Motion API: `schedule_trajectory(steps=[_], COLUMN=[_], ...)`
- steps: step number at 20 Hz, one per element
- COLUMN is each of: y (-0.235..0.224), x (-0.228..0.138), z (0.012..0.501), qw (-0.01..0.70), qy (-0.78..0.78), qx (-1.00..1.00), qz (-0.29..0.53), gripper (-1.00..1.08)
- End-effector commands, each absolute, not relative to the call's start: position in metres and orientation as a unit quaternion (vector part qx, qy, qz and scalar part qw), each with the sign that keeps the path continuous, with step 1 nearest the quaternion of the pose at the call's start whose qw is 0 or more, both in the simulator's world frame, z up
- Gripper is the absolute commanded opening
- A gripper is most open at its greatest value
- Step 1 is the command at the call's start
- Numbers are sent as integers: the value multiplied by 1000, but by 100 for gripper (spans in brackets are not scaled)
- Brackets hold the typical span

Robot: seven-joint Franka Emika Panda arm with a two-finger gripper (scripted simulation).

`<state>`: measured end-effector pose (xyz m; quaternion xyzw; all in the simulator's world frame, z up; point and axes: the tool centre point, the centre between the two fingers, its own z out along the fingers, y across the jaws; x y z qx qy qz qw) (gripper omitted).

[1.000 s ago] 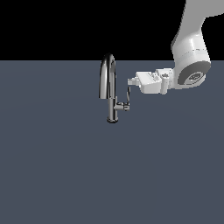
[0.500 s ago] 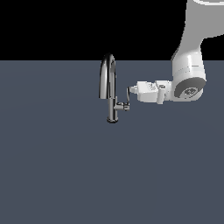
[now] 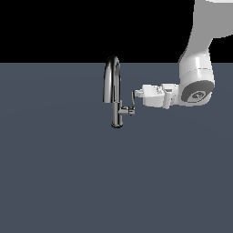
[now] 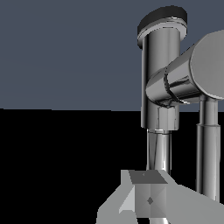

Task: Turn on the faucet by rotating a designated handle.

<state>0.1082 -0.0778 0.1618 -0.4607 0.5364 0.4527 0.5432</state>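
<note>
The faucet (image 3: 113,93), at the centre of the exterior view, looks like polished chrome, mirror-bright, with pale streaks running down its arched spout and dark bands along the column. Its handle (image 3: 134,103) has the same shiny metal finish. In the wrist view the faucet (image 4: 159,83) shows smooth, glossy grey cylinders with soft highlights. The gripper (image 3: 135,94) and arm shell look like smooth white plastic with a slight sheen. The tabletop (image 3: 68,173) is flat, matt slate-blue, with no texture.
</note>
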Motion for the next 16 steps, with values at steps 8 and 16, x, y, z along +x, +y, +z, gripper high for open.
schedule_trajectory(steps=[8,16], y=[-74,-71], x=[87,67], z=[164,166], qw=[543,543], qy=[536,536], qx=[-461,-461], qz=[453,453], gripper=[-100,-100])
